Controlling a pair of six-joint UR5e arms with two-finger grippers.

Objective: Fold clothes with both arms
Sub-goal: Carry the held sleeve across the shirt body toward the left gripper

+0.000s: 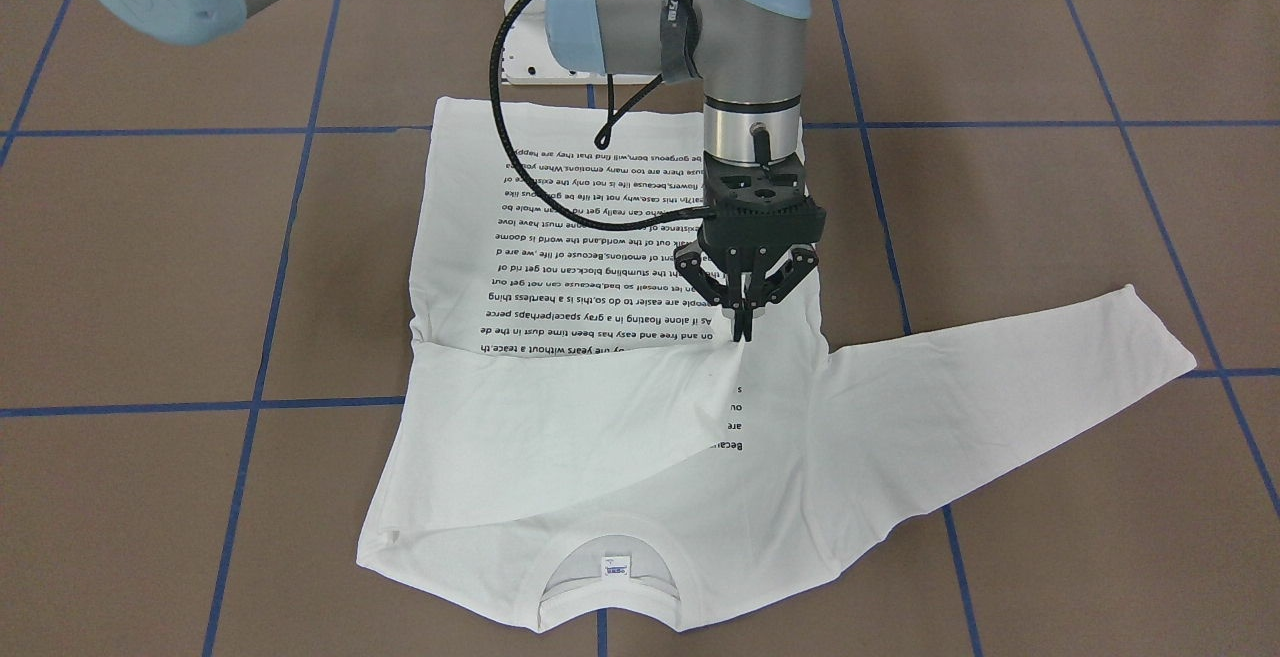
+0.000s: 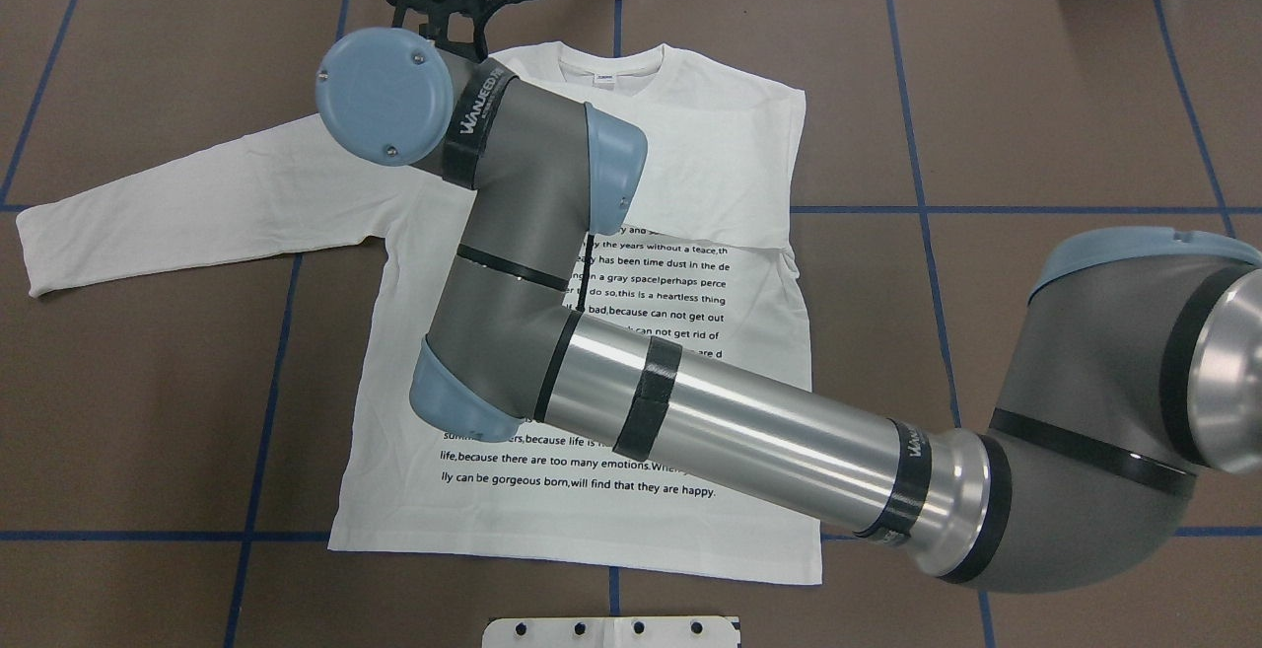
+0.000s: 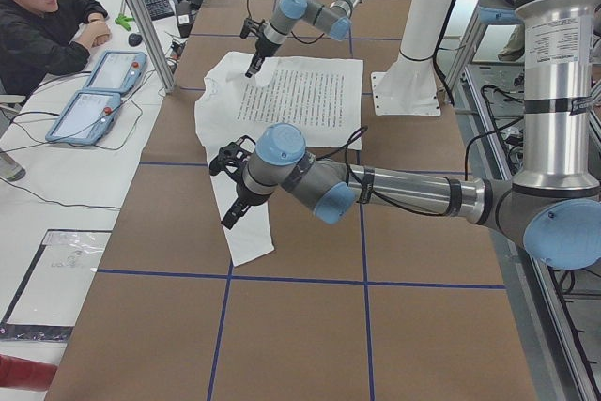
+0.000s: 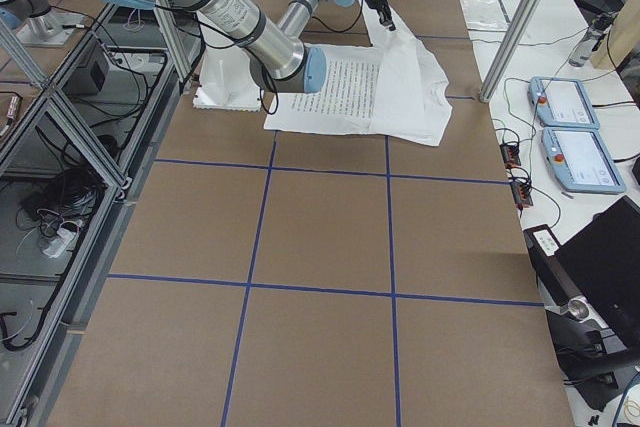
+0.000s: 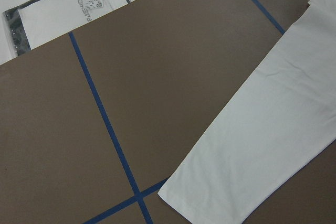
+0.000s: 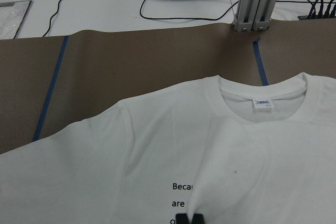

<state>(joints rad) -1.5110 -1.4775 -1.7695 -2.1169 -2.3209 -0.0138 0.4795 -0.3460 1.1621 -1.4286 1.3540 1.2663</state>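
1. The white T-shirt (image 1: 640,387) lies flat on the brown bench (image 1: 1000,37), print up, with its collar (image 6: 262,90) on the side away from the robot.
2. The front-facing view shows the right tool (image 1: 745,329) clenched on the end of one sleeve (image 1: 560,417). That sleeve is folded across the chest over part of the printed text (image 1: 600,237).
3. The right wrist view shows the same grip from close by. Black fingertips (image 6: 182,219) press together on puckered cloth, with the neck label (image 6: 263,103) beyond.
4. The overhead view hides that grip beneath the right arm (image 2: 730,421). It does show the other sleeve (image 2: 197,199) spread straight out to the robot's left.
5. The left tool (image 3: 229,218) appears only in the left side view, near that sleeve's end. It is released, not clenched.
6. The left wrist view shows sleeve and bench, with a packet on the white table beyond.
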